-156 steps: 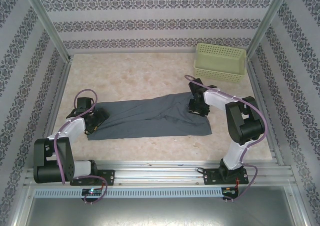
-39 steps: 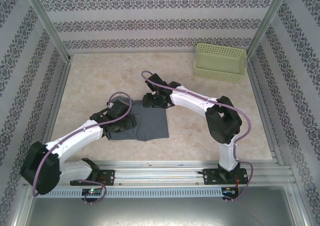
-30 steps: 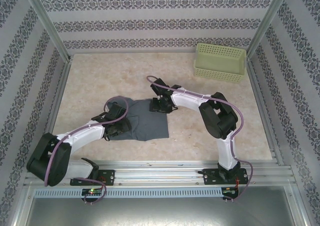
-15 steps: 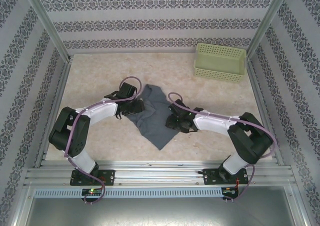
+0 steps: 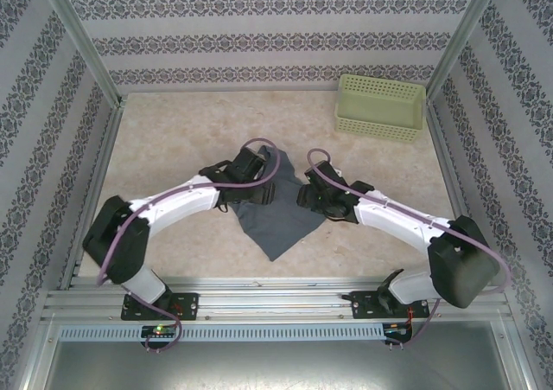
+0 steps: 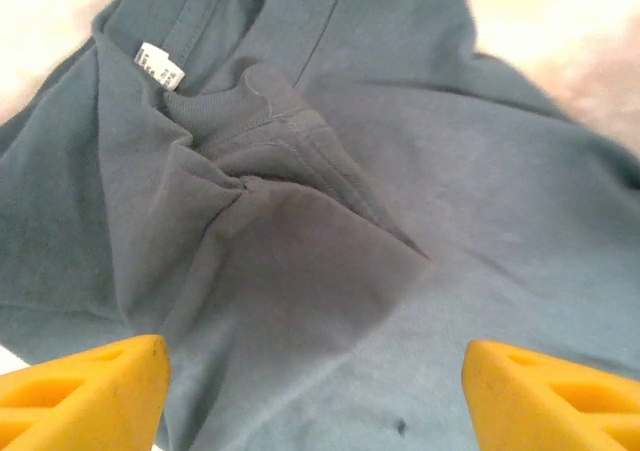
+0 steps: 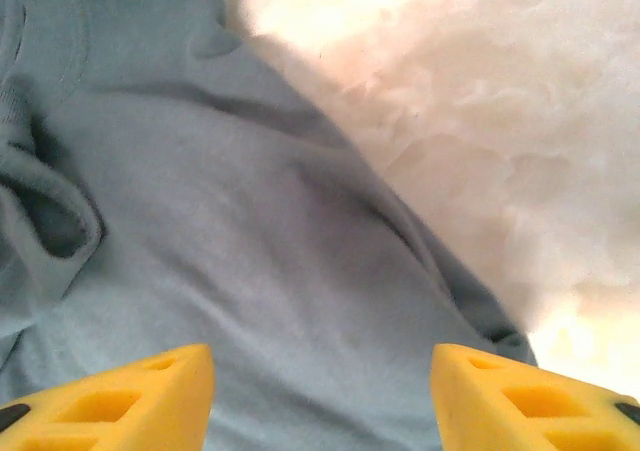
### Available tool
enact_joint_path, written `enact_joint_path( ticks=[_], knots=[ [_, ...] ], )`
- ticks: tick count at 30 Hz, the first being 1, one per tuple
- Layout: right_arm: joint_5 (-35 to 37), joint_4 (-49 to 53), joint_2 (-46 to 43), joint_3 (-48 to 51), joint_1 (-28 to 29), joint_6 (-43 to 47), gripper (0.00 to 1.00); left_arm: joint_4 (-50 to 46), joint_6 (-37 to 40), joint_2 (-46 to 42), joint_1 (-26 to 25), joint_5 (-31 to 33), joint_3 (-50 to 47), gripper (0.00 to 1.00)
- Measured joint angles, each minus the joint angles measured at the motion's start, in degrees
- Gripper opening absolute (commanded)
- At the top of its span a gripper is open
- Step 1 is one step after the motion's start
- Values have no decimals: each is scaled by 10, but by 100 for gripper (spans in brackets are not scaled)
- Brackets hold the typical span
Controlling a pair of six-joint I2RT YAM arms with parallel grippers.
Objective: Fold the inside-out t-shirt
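Note:
The slate blue-grey t-shirt (image 5: 281, 221) lies as a compact, diagonal bundle at the table's middle, one corner pointing toward the near edge. My left gripper (image 5: 253, 189) hovers over its upper left part. In the left wrist view it (image 6: 315, 401) is open, its yellow fingertips wide apart above the cloth (image 6: 430, 221), with the collar and its white label (image 6: 160, 67) ahead. My right gripper (image 5: 313, 196) sits at the shirt's right edge. In the right wrist view it (image 7: 320, 401) is open over smooth cloth (image 7: 250, 241), holding nothing.
A pale yellow-green perforated basket (image 5: 381, 106) stands at the back right corner. Patterned walls and metal posts enclose the beige table (image 5: 173, 131). Bare tabletop (image 7: 500, 121) shows past the shirt's edge in the right wrist view.
The long, flat shirt became a small folded bundle, then turned diagonal. In the last half second my left gripper moved right over it and the right arm straightened toward its right edge.

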State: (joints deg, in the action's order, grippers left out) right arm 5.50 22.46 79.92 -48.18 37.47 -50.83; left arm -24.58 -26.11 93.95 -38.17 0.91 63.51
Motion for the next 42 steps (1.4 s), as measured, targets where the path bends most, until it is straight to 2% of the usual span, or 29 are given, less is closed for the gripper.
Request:
enact_joint_path(
  ticks=[4,7,12,15,20,25,31,35,38,42],
  knots=[
    [-22,-11,35,-13,-14,33,61,-21,-5,79,-2,21,43,75],
    [-34,-13,67,-25,-20,57,62,-29,-12,107,-2,30,55,71],
    [-44,-12,112,-28,-24,72,62,-42,-32,122,8,42,68,54],
    [-45,-12,123,-27,-25,72,62,-43,-45,122,31,43,67,48],
    [-45,-15,124,-11,-25,62,62,-39,-67,85,88,52,23,48],
    [-45,-15,115,-3,-25,60,62,-31,-94,-31,161,54,-63,53],
    [-45,2,86,-8,-25,65,63,-17,-103,-120,159,36,-76,56],
    [-42,17,92,-42,-25,78,63,-3,-108,-100,142,16,-72,57],
    [-36,17,115,-71,-25,83,63,2,-116,-54,135,8,-66,56],
    [-34,23,145,-74,-25,82,63,9,-119,16,147,6,-63,50]
  ],
)
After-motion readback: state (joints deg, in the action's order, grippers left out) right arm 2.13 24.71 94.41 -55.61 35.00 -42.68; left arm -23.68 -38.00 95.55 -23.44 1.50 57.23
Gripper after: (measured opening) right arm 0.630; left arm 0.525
